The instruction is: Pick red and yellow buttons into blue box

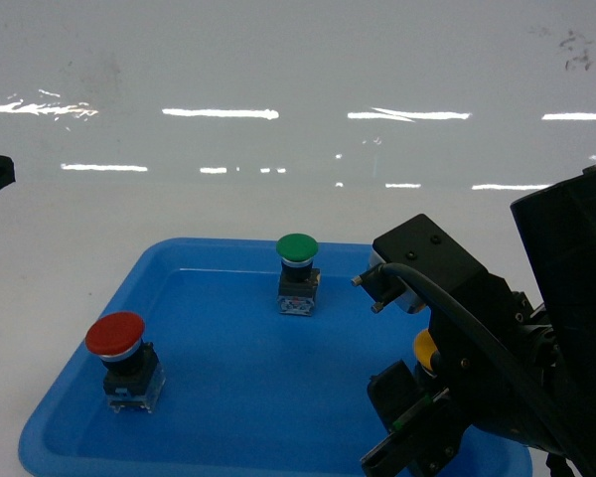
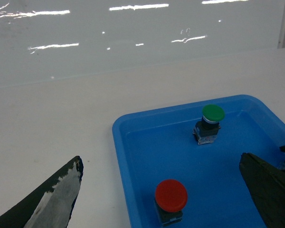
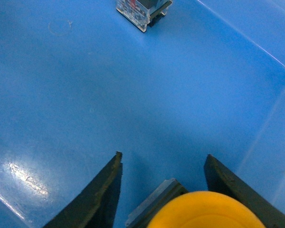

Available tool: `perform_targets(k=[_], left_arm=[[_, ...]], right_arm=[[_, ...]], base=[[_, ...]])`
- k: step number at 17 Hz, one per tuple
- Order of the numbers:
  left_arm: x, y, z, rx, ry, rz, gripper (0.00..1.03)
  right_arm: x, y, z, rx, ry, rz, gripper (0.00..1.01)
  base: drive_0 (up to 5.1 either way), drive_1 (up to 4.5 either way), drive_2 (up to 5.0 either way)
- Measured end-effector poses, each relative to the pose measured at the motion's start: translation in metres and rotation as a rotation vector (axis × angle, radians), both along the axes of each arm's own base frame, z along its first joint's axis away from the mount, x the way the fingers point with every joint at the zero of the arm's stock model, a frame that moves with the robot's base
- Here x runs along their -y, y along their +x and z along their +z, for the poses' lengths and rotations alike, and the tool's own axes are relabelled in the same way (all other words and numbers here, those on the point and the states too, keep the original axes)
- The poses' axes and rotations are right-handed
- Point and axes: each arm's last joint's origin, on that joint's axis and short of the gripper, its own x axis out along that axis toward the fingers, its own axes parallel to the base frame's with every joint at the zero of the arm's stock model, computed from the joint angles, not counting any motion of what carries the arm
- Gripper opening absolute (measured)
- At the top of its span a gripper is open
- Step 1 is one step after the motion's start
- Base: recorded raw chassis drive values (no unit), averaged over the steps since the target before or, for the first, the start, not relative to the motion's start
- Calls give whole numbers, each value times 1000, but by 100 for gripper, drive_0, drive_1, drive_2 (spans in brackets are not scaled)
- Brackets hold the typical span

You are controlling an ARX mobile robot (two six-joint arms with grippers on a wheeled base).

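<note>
Though three switches [image 1: 298, 275], one tray [image 1: 209, 417].

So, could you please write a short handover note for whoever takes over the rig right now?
Right gripper: jaws open, straddling the yellow button in the shallow tray, not closed on it.
Left gripper: open, empty, hovering to the left of the tray.
Red button stands at the tray's left; the green button at the back stays put.
Done: nothing moved yet. Left: both buttons; the blue box is out of view.
</note>
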Motion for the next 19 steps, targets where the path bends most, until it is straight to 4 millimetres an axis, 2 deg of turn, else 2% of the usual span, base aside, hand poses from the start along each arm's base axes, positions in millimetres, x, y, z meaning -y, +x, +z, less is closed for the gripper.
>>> perform_targets(k=[2,5,8,10,12,14,16,19], left_arm=[[0,0,0,0,0,0,98],[0,0,0,1,0,0,98],[0,0,0,0,0,0,98],[0,0,0,0,0,0,98],[0,0,0,0,0,0,98],[0,0,0,0,0,0,98],[0,0,0,0,0,0,98],[0,0,0,0,0,0,98]], right_arm=[[1,-1,-1,9,-7,-13,37],[6,-8,1,70,-6,-46,37],[18,-16,27,199,50,-78,36],[37,-26,52,328,69,-135,36],[61,-45,71,449,48,-203,34],[78,-67,82,518,38,-250,30],[99,-101,87,575,43,-326,30],[118,-121,86,592,70,-447,30]], base=[[0,0,0],[0,0,0],[0,0,0],[0,0,0],[0,0,0],[0,0,0],[0,0,0],[0,0,0]])
